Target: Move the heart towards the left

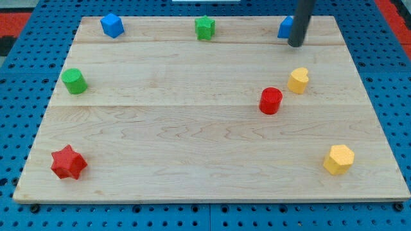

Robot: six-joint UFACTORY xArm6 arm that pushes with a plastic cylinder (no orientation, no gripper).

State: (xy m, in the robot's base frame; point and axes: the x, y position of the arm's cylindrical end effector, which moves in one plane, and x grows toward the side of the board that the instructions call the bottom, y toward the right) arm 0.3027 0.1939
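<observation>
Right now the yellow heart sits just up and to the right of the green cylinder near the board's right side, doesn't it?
Not quite: the cylinder beside the yellow heart is the red cylinder, not green. The green cylinder is at the view's left, as the camera view shows.

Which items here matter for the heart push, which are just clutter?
In play:
- yellow heart
- my tip, toward the view's top from the heart, not touching it

Lying about:
- red cylinder, close at the heart's lower left
- yellow hexagon
- blue block behind the rod
- green star
- blue cube
- green cylinder
- red star
</observation>
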